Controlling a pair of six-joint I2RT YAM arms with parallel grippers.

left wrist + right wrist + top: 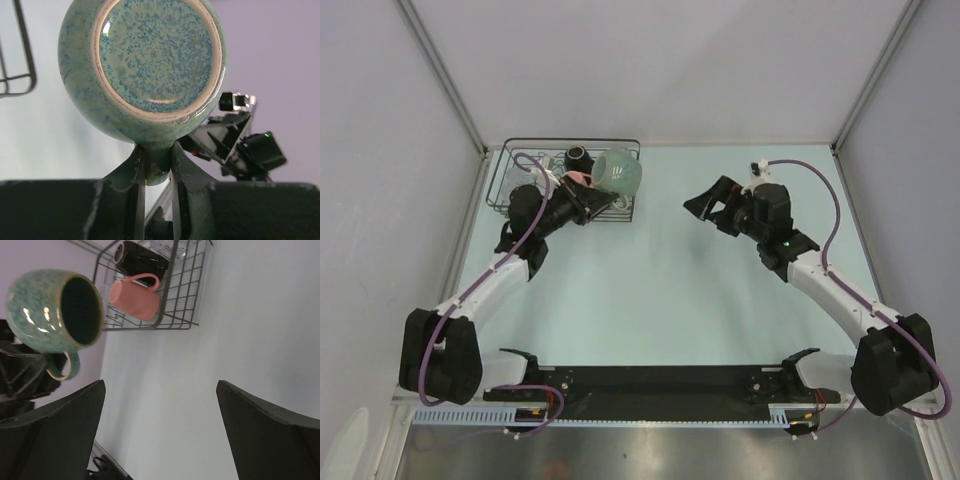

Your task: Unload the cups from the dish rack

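Left gripper [157, 170] pinches the green cup [145, 65] by its handle above the dish rack [150, 328], far left; right gripper [160, 420] gapes empty. Only the right wrist and top external views show the pink cup [134, 299] and black mug [140, 259] racked. Pale-blue table [650, 300], grey walls [670, 60].

Speckled green-teal cup [42, 310] aloft, tipped sideways; pink cup [134, 300] and black mug [142, 260] in dish rack [498, 185]
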